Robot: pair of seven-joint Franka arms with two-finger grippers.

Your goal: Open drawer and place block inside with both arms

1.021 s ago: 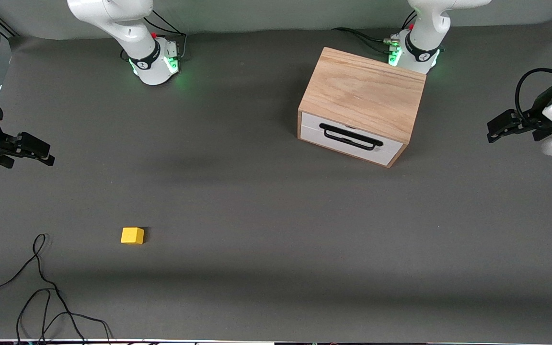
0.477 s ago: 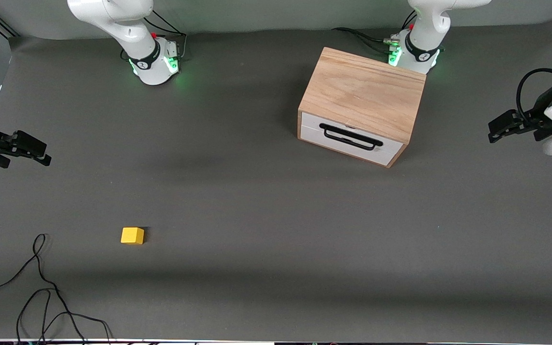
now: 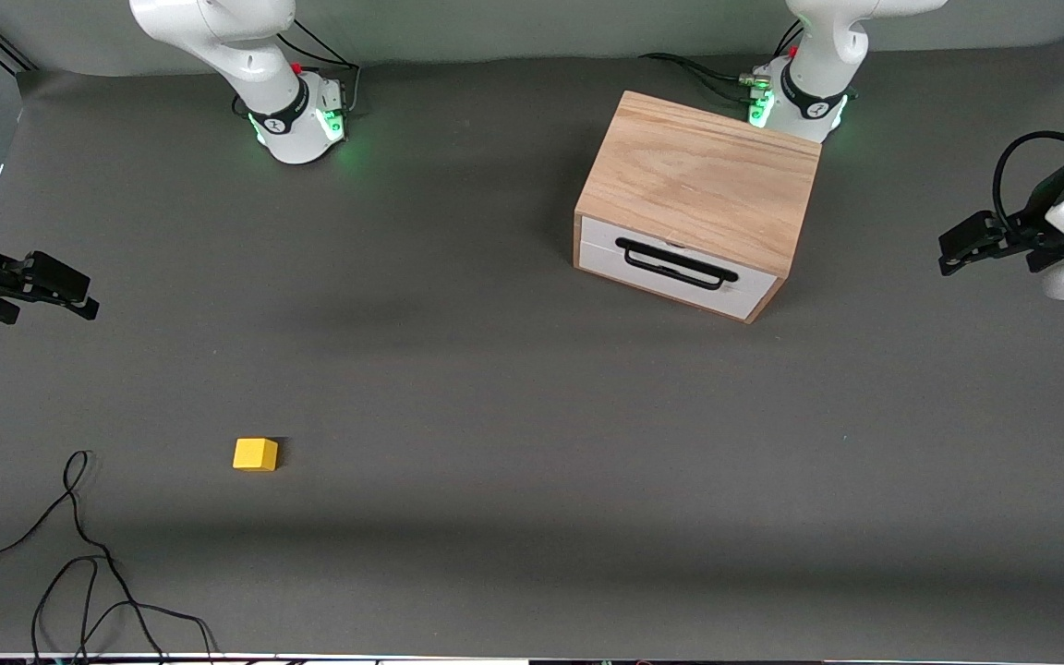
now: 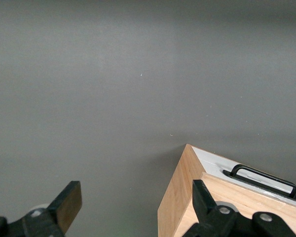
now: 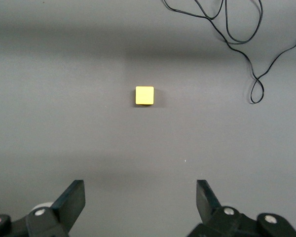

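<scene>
You're at the start: the drawer (image 3: 677,267) is closed, and the yellow cube (image 3: 255,453) lies on the desk (image 3: 513,443) toward the right arm's end. Both hands, left hand (image 3: 966,245) and right hand (image 3: 61,288), hang wide open and empty. Next, take the left hand to the bar handle (image 3: 676,263).

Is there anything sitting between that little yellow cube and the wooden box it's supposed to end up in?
Nothing visible lies on the table between the block and the drawer. The only obstacle is the drawer itself, shut.
</scene>
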